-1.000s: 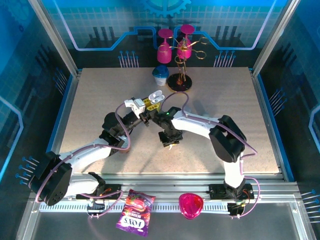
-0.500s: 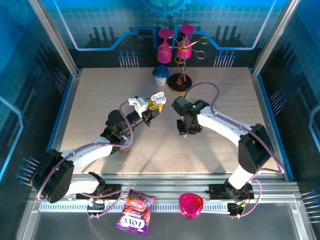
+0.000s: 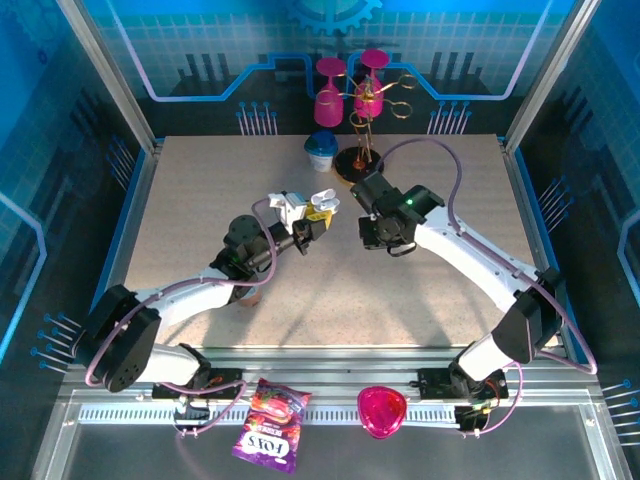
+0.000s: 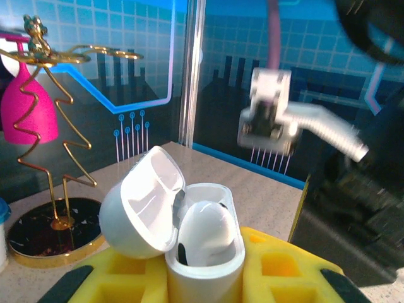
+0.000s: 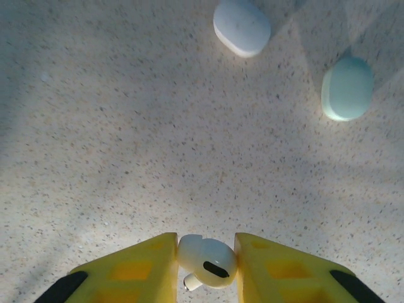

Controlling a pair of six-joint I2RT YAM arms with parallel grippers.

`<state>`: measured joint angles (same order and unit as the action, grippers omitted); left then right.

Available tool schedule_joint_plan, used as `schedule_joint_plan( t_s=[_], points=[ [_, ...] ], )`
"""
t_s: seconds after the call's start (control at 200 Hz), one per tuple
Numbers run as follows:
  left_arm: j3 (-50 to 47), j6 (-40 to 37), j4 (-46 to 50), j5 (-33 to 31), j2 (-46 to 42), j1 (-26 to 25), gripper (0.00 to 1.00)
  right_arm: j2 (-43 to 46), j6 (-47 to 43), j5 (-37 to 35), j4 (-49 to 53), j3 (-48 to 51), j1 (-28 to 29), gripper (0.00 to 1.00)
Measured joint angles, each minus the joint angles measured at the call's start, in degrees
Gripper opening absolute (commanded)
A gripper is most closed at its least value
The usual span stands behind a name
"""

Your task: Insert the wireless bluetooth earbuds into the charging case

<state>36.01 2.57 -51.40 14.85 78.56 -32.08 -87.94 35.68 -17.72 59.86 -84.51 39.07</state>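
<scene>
My left claw (image 3: 315,213) reaches forward, clamped on the upright open charging case (image 4: 203,274). The right claw (image 5: 205,265) points down, pinching an earbud (image 5: 203,254), stem wristward

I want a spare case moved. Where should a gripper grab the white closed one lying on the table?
Grip the white case across its narrower width, coming straight down. It lies flat and closed on the table, a smooth rounded pebble with no edge to hook, and bare table on each side leaves room to close on it.
</scene>
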Motion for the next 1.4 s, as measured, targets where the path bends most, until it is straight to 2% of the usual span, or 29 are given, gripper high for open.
schedule_joint_plan(
  t_s=[0.295, 0.665, 1.081, 1.401],
  points=[
    [3.13, 1.09, 2.78, 1.75, 1.4, -0.04, 0.0, -0.17, -2.29, -1.95, 2.34, -11.47, 4.46, 0.28],
    [4.79, 2.05, 7.52, 4.61, 2.38, -0.04, 0.0, -4.39, -6.16, -3.52, 2.34, -19.37, 4.87, 0.28],
    [4.79, 3.45, 9.14, 8.55, 2.4, -0.04, 0.0, -7.91, -9.68, -4.83, 2.56, -23.54, 4.9, 0.28],
    [4.81, 4.72, 9.16, 9.07, 2.38, -0.04, 0.0, -8.48, -9.9, -4.79, 2.69, -23.54, 4.9, 0.27]
  ],
)
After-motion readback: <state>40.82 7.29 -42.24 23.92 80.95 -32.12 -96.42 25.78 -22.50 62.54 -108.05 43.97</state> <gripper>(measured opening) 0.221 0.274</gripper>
